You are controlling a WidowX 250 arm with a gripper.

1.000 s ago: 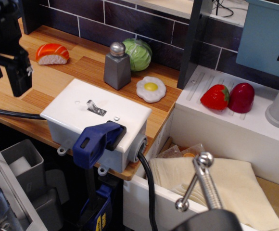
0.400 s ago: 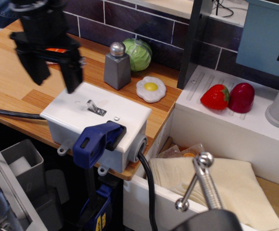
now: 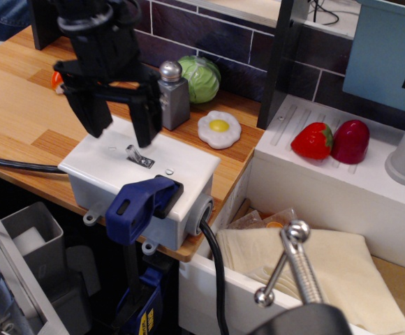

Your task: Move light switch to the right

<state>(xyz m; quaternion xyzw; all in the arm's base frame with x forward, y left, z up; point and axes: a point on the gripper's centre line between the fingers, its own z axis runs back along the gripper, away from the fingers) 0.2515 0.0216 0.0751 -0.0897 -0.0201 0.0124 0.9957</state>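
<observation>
Two spread fingers of the released pincer (image 3: 121, 131) hang just above the light switch (image 3: 139, 156).

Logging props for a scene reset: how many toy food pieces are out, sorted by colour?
Red: 2, the glossy red plastic strawberry and the dark red rounded fruit
Green: 1, the green cabbage
White-yellow: 1, the fried egg
Orange-white: 1, the salmon sushi, mostly hidden
Total: 5

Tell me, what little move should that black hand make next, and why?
Probably ease down a touch. The hand hovers open above the white box, its fingers roughly straddling the light switch, which leans left. Lowering puts a finger beside the lever to push it right.
</observation>
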